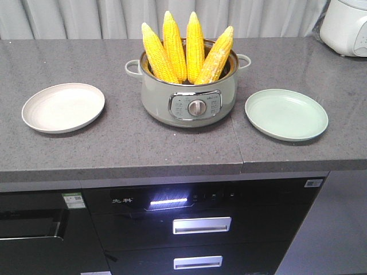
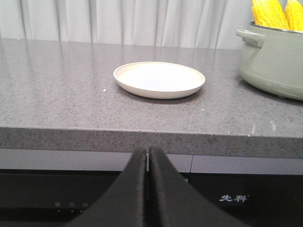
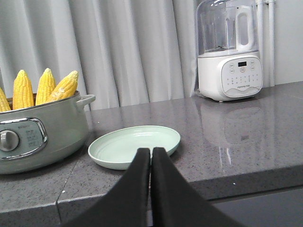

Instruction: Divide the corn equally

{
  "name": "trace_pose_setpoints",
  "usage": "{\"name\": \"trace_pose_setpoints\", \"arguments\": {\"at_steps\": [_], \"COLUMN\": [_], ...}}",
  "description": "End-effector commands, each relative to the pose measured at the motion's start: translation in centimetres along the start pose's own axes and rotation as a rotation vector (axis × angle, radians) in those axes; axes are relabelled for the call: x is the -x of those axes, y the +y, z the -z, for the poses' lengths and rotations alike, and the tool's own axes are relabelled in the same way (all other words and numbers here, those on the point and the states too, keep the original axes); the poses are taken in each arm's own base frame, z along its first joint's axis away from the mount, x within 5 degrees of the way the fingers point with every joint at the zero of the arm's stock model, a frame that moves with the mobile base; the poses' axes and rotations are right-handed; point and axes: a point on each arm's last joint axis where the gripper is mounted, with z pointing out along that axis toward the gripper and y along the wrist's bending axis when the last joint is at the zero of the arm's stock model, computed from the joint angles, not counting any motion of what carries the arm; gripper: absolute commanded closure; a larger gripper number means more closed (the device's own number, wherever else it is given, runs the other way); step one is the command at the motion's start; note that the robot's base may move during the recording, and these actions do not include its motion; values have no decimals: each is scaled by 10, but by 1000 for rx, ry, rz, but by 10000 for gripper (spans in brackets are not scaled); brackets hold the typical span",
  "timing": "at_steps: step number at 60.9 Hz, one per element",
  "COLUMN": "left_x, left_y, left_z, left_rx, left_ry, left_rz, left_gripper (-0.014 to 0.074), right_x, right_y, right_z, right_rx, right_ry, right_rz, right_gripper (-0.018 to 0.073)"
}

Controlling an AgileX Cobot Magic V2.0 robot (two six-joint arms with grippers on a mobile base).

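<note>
Several yellow corn cobs point(image 1: 183, 48) stand upright, tips up, in a pale green electric pot point(image 1: 189, 94) at the middle of the grey countertop. The corn point(image 2: 277, 14) and the pot point(image 2: 272, 61) show at the right of the left wrist view; the corn point(image 3: 45, 87) and the pot point(image 3: 35, 137) sit at the left of the right wrist view. My left gripper point(image 2: 147, 150) is shut and empty, below the counter's front edge. My right gripper point(image 3: 151, 152) is shut and empty, in front of the green plate. Neither gripper shows in the front view.
A cream plate point(image 1: 63, 107) lies left of the pot, also seen as the cream plate point(image 2: 159, 79). A green plate point(image 1: 286, 114) lies right of it, the same green plate point(image 3: 135, 144). A white blender point(image 3: 229, 52) stands at the back right. Drawers point(image 1: 200, 225) sit under the counter.
</note>
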Motion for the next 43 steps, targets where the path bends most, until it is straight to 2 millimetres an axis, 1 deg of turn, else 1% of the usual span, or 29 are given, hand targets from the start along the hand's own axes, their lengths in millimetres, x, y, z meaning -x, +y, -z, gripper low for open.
{"name": "trace_pose_setpoints", "arguments": {"at_steps": [1, 43], "left_x": [16, 16], "left_y": [-1, -1], "left_z": [3, 3], "left_rx": [-3, -3], "left_ry": [-104, -104], "left_rz": [9, 9], "left_gripper": [602, 602], "right_x": [1, 1], "right_y": [1, 1], "right_z": [0, 0], "right_rx": [12, 12], "right_ry": [-62, -62], "right_rz": [7, 7], "right_gripper": [561, 561]}}
